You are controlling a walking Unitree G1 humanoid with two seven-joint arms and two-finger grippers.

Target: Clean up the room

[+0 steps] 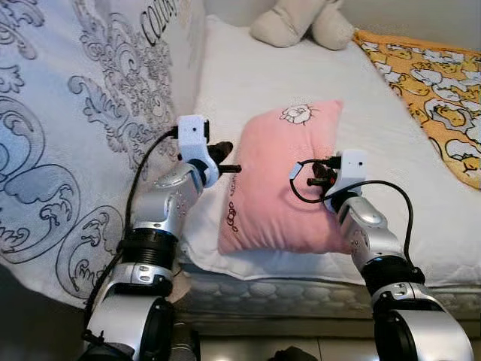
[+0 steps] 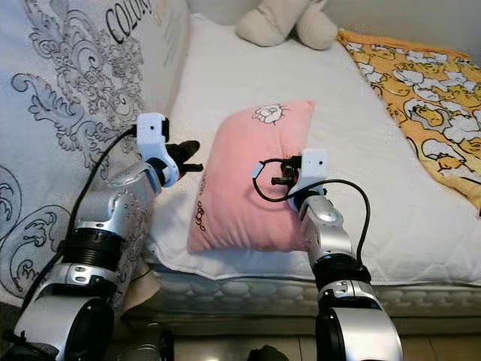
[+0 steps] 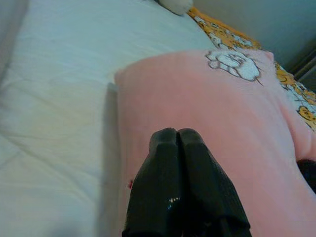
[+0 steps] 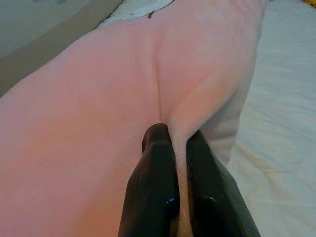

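A pink pillow [image 1: 274,188] with a small white cartoon print [image 3: 233,64] lies on the white bed sheet [image 1: 248,83], near the bed's front edge. My right gripper [image 4: 178,136] is shut on a pinched fold of the pillow's fabric at its right side [image 1: 314,177]. My left gripper [image 3: 177,136] is shut with nothing between its fingers. Its tips sit at the pillow's left edge [image 1: 234,168], and I cannot tell whether they touch it.
A grey-patterned duvet [image 1: 75,113] is heaped along the bed's left side. An orange cartoon-print blanket [image 1: 436,83] covers the right side. A beige plush toy [image 1: 301,22] sits at the far end. The mattress's front edge [image 1: 285,289] is just below the pillow.
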